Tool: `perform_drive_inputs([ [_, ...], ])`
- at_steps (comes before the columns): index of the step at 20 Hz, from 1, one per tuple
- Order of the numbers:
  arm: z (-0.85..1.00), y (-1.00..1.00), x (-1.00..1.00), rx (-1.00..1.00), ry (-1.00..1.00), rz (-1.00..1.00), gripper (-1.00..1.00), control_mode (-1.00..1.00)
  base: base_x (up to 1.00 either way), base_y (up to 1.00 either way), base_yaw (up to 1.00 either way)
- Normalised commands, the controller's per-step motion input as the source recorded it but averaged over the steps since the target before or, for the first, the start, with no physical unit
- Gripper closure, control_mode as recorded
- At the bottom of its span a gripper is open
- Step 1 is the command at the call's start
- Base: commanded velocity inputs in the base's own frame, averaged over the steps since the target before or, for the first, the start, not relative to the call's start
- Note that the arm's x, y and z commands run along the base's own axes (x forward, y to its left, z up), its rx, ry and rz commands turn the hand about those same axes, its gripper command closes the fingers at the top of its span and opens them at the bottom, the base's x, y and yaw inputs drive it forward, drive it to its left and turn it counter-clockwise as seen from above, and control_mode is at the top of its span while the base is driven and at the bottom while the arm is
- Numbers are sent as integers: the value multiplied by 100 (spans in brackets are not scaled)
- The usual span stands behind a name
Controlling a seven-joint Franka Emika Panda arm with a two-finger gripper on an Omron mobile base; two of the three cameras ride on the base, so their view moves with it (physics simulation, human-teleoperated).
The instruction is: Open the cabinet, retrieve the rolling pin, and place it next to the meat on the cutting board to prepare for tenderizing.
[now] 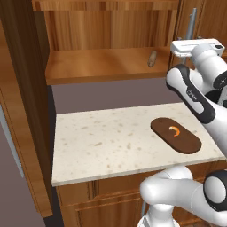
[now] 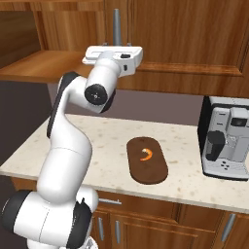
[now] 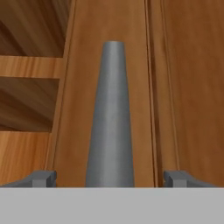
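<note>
The cabinet stands open, its door swung out to the left. On its wooden shelf, near the right end, lies the rolling pin. The dark oval cutting board lies on the counter with the small orange meat on it; both also appear as board and meat. My gripper is raised to the right of the open cabinet. It is open, its fingertips wide apart on either side of a vertical silver bar handle on the closed neighbouring door, apart from the bar.
A speckled stone counter runs under the wall cabinets. A silver and black coffee machine stands at the right end. The swung-out door blocks the left side. Lower cabinets sit beneath the counter.
</note>
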Motion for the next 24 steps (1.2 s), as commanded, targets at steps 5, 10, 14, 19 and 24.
perform_drive_inputs([
  [5,-10,1,50,0,0,-1,-100,-100,0,0,0],
  [10,-9,0,63,0,0,-3,-100,-100,0,0,0],
  [14,-20,4,68,-2,3,-5,100,-100,0,0,0],
  [19,-23,13,61,-4,1,-4,100,-100,0,0,0],
  [24,-21,21,50,-5,0,-3,100,-100,0,0,0],
])
